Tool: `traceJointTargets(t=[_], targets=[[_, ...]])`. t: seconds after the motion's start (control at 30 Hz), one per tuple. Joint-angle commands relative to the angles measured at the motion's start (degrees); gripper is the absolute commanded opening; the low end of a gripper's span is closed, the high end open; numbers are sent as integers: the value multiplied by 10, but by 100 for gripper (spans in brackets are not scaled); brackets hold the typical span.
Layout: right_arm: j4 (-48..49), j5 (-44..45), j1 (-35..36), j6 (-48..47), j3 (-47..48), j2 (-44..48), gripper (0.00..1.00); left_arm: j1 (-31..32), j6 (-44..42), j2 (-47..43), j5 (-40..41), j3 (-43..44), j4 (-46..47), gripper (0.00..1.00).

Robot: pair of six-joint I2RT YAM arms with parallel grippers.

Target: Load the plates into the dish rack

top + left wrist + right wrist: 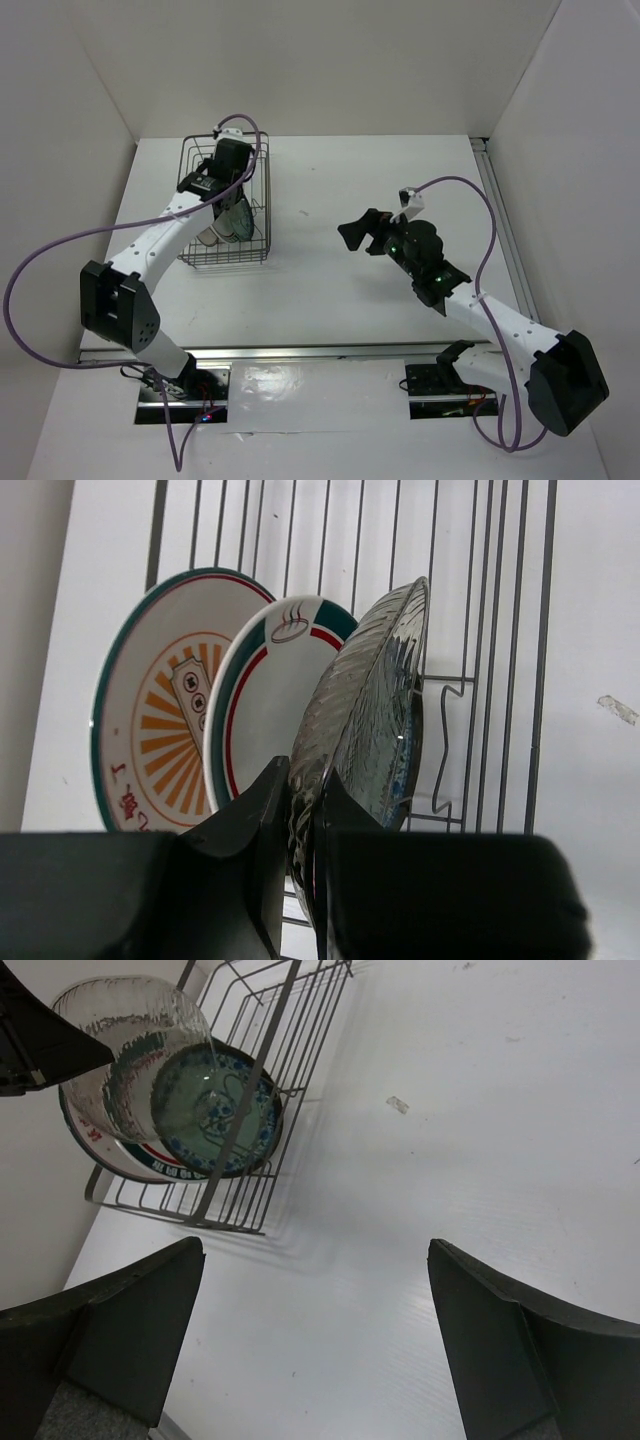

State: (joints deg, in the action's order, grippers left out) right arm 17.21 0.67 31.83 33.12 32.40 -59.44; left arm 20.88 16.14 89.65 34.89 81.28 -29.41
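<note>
Fingers on the left arm [245, 825] are clenched on the rim of a ribbed, glassy grey plate [370, 710], holding it on edge inside the wire rack [230, 255] on the left of the tabletop [330, 300]. Just behind it lean a white plate with a green and red ring [270, 700] and a plate with an orange sunburst centre [150, 710]. A teal patterned plate [215, 1110] stands beside the grey one. Fingers on the right arm [130, 1330] hang spread wide, grasping nothing, well apart from the rack.
</note>
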Motion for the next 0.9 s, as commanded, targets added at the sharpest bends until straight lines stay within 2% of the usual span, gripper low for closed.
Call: traceJointTargets(t=[0.0, 0.2, 0.33, 0.43, 0.47, 0.63, 0.7, 0.73, 0.87], targets=[[27, -7, -7, -10, -6, 13, 100, -1, 16, 10, -12, 25, 9, 0], [32, -13, -12, -10, -11, 19, 100, -1, 21, 30, -25, 31, 3, 2], [32, -18, -18, -10, -16, 19, 100, -1, 21, 44, -47, 31, 3, 16], [32, -18, -18, -10, -22, 24, 100, -1, 27, 56, -62, 36, 3, 28], [32, -18, -18, -4, -27, 29, 100, -1, 27, 61, -62, 41, -2, 36], [20, -18, -23, -4, -27, 35, 100, -1, 27, 62, -56, 42, -2, 59], [20, -18, -23, -10, -27, 40, 100, -1, 27, 56, -51, 42, -7, 73], [13, -18, -23, -10, -22, 40, 100, -1, 27, 56, -51, 42, -7, 83], [-56, 10, -23, -42, 7, 58, 100, -1, 27, -9, -83, 47, -7, 91]])
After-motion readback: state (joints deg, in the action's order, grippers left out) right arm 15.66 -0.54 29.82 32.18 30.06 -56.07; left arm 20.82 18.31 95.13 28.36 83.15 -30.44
